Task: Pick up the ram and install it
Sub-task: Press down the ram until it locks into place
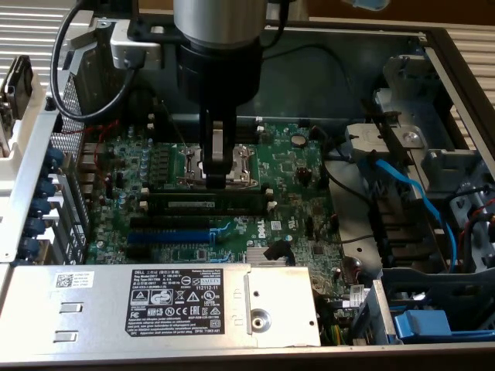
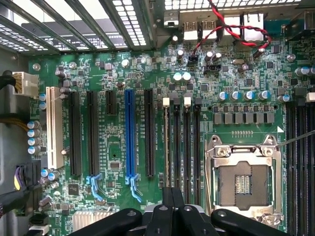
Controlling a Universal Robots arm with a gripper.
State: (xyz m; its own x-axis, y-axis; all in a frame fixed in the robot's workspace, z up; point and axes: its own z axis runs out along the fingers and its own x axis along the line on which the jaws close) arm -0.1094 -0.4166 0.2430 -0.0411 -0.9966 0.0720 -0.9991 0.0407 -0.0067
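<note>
Shut tight, the hand [image 1: 224, 179] stood at the exterior view's centre, its tips just above the ram [image 1: 207, 203], which sat in a memory slot [image 1: 209, 193] beside the processor socket [image 2: 244, 183]; whether it pressed the stick I could not tell; uneven pressure might leave one end unseated or crack the board [image 2: 123, 162]; one ram, memory slots on both sides of the socket, one blue slot [image 2: 129, 132].
</note>
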